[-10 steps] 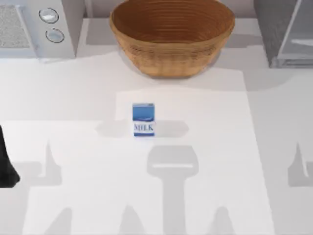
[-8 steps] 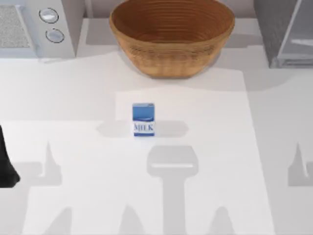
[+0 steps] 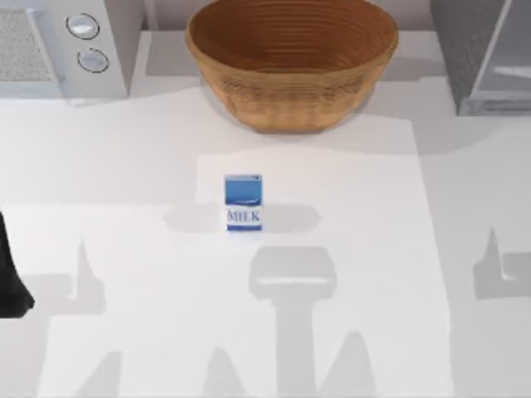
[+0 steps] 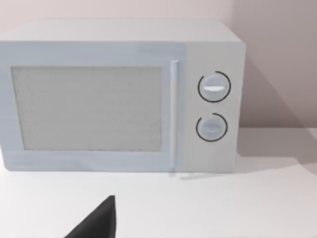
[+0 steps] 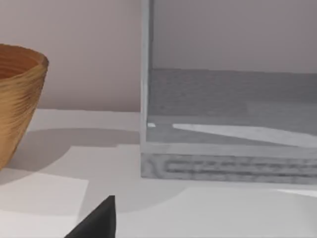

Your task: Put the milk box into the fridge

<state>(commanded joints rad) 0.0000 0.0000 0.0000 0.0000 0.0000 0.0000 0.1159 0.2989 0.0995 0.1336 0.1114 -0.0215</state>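
The milk box (image 3: 243, 202) stands upright near the middle of the table, blue on top and white below with "MILK" lettering, and nothing touches it. The fridge (image 3: 465, 50) is the dark grey speckled box at the back right, with a pale-framed glassy panel (image 5: 233, 104) close in front of the right wrist camera. A dark tip of my right gripper (image 5: 96, 220) shows low in the right wrist view, well short of the fridge. My left arm (image 3: 8, 282) sits at the table's left edge. A dark tip of my left gripper (image 4: 96, 223) faces the white microwave.
A large brown woven basket (image 3: 290, 62) stands at the back centre, behind the milk box, and its side (image 5: 17, 99) also shows in the right wrist view. A white microwave (image 4: 119, 99) with two round knobs fills the back left corner. Arm shadows lie across the front of the table.
The right arm's shadows near the right edge and front of the table have shifted left and slightly back. The milk box and left arm have not moved.
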